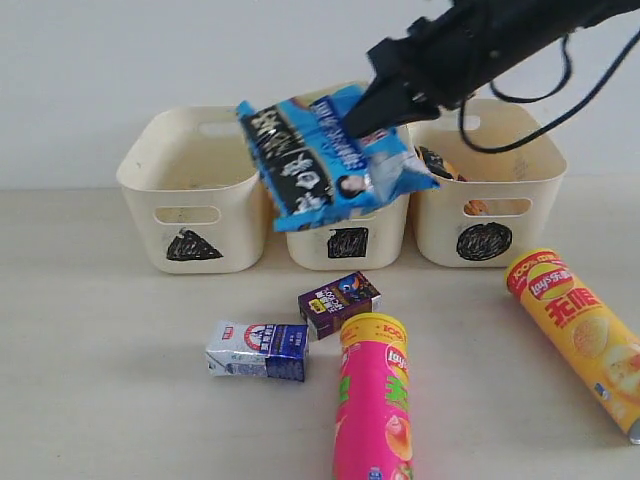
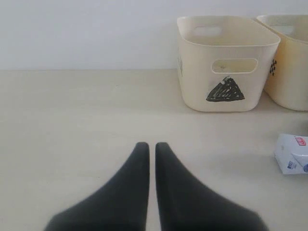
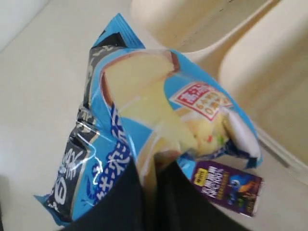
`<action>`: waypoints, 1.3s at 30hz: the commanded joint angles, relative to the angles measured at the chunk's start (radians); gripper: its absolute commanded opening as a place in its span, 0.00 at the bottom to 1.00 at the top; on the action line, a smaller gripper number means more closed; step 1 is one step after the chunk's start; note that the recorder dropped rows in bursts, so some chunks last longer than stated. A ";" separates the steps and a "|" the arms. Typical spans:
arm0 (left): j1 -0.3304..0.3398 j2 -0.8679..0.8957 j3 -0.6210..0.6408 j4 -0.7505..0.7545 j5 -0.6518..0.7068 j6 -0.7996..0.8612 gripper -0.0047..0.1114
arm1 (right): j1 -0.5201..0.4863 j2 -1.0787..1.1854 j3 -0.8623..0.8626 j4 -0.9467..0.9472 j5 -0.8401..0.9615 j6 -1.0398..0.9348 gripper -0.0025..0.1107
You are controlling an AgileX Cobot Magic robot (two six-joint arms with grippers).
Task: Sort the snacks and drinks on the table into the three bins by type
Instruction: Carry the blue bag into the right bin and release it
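- Three bins [image 1: 150, 200] stand in a row at the back.
- The blue bag [image 1: 330, 165] hangs before the middle bin [image 1: 385, 240], just under the right pincer [image 1: 362, 122], which is clamped on its edge.
- The left pincer [image 2: 151, 147] is closed, empty.

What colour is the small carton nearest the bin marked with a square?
The carton is dark purple; the exterior view shows it best.

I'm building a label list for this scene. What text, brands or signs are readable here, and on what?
"Lay's" and "无限": yellow tube.
Scribbled black triangle: left bin.
Scribbled black square: middle bin.
Scribbled black circle: right bin.
Too blurred or small to read: print on pink tube, blue bag, purple carton, blue-and-white carton.
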 commanded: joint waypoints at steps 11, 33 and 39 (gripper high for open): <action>0.003 -0.004 -0.003 -0.001 -0.006 -0.006 0.08 | -0.282 0.077 0.003 0.029 -0.587 -0.053 0.02; 0.003 -0.004 -0.003 -0.001 -0.006 -0.006 0.08 | -0.278 0.201 0.003 0.004 -0.750 -0.095 0.60; 0.003 -0.004 -0.003 -0.001 -0.006 -0.006 0.08 | -0.278 0.192 0.003 0.004 -0.752 -0.095 0.69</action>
